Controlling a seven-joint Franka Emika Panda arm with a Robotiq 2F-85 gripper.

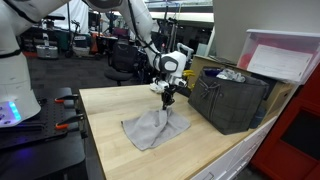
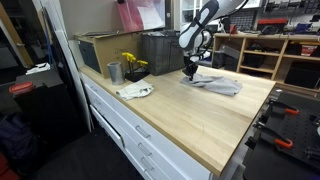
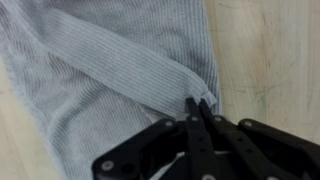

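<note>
On the wooden table, the grey ribbed cloth lies bunched beside the dark crate, apart from it. The gripper stands at the cloth's corner nearest the crate, fingers pressed together on a raised fold. From the pinch point, the cloth's bulk extends away from the crate toward the table's front edge. The fold's long axis runs diagonally across the wrist view, ending at the fingertips.

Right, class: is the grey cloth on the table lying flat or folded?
Partly folded: the grey cloth has one flap doubled over diagonally, its corner pinched in the shut gripper.
</note>
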